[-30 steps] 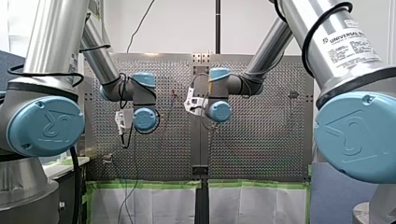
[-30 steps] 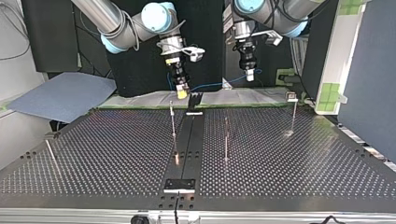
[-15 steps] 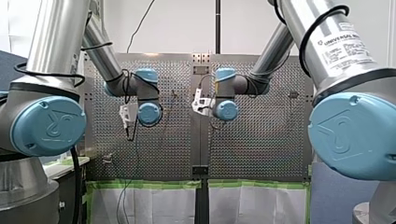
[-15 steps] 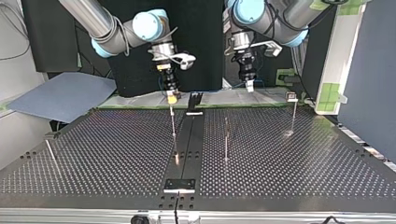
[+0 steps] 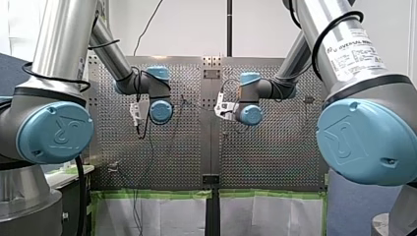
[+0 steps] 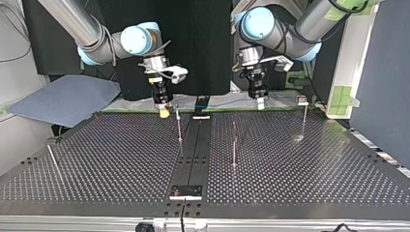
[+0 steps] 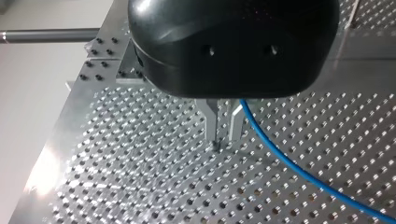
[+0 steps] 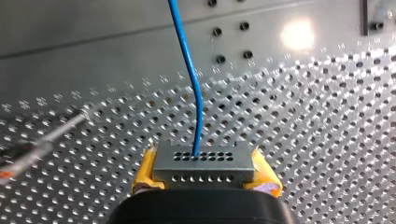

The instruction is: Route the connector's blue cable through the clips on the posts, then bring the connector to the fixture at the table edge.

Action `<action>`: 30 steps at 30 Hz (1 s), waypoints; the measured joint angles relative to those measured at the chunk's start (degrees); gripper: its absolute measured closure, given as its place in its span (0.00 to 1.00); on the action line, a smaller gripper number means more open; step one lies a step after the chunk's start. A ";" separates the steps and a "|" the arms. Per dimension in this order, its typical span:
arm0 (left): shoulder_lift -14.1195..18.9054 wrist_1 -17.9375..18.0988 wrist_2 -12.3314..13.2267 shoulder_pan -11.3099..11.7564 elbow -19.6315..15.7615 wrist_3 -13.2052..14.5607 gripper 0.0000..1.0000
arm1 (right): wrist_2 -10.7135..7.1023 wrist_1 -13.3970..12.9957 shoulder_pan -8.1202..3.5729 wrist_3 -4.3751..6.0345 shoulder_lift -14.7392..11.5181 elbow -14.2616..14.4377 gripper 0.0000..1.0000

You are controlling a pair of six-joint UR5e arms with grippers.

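Connector: grey block with two rows of holes, clamped between the yellow pads of my right gripper. Blue cable enters one hole of the upper row, rises with a slight bend and runs away ahead over the perforated table. Top view: this gripper hangs low at the table's far edge, just beside the top of a thin post, not touching it. My left gripper: black body, metal fingers set narrow, a small gap with nothing between the tips, hovering close over the table. The cable comes out from under its body against one finger, then trails off across the holes.
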 joint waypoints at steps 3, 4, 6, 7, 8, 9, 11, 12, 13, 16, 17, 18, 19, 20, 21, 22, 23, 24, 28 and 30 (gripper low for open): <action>-0.01 0.02 0.08 0.57 0.51 0.31 1.00 | -1.63 0.05 -1.61 -0.03 0.02 -0.41 1.00; -0.02 0.02 0.24 0.74 0.63 0.40 1.00 | -2.09 0.09 -1.93 -0.04 0.02 -0.52 1.00; -0.05 0.02 0.75 1.10 0.85 0.52 1.00 | -3.12 0.20 -2.33 -0.05 0.02 -0.92 1.00; -0.05 0.02 0.93 1.20 0.90 0.55 1.00 | -3.53 0.21 -2.43 -0.06 0.02 -1.06 1.00; -0.06 0.01 1.10 1.30 0.95 0.57 1.00 | -3.90 0.23 -2.47 -0.06 0.02 -1.19 1.00; -0.05 0.01 1.19 1.37 0.97 0.58 1.00 | -4.25 0.28 -2.50 -0.06 0.02 -1.37 1.00; -0.05 0.00 1.50 1.69 1.20 0.60 1.00 | -4.59 0.45 -2.50 -0.10 0.02 -1.69 1.00; -0.06 -0.04 1.71 1.91 1.38 0.60 1.00 | -4.74 0.58 -2.47 -0.14 0.03 -1.89 1.00; -0.06 -0.12 1.92 2.16 1.60 0.60 1.00 | -4.96 0.78 -2.42 -0.21 0.03 -2.17 1.00; -0.06 -0.64 2.57 2.81 2.52 0.61 1.00 | -5.53 1.22 -2.19 -0.43 0.03 -2.90 1.00; -0.08 -0.95 2.90 3.00 2.95 0.61 1.00 | -5.67 1.32 -2.12 -0.48 0.03 -3.12 1.00; -0.12 -1.20 3.14 3.12 3.29 0.61 1.00 | -5.79 1.41 -2.02 -0.53 0.03 -3.41 1.00; -0.20 -1.48 3.36 3.23 3.65 0.61 1.00 | -5.87 1.50 -1.95 -0.55 0.03 -3.64 1.00; -0.33 -1.81 3.58 3.33 4.02 0.61 1.00 | -5.93 1.62 -1.89 -0.56 0.03 -3.89 1.00; -0.60 -2.30 3.82 3.43 4.57 0.62 1.00 | -5.98 1.78 -1.84 -0.57 0.03 -4.15 1.00; -0.86 -2.69 3.96 3.50 4.99 0.63 1.00 | -6.02 2.02 -1.79 -0.58 0.03 -4.49 1.00; -1.22 -3.29 4.08 3.55 5.48 0.65 1.00 | -6.04 2.16 -1.76 -0.58 0.03 -4.73 1.00; -1.45 -3.70 4.15 3.59 5.74 0.66 1.00 | -6.06 2.28 -1.75 -0.59 0.03 -4.94 1.00; -1.90 -4.48 4.30 3.78 6.34 0.69 1.00 | -6.07 2.60 -1.73 -0.60 0.04 -5.48 1.00; -1.97 -4.62 4.41 3.95 6.58 0.69 1.00 | -6.02 2.64 -1.78 -0.60 0.05 -5.55 1.00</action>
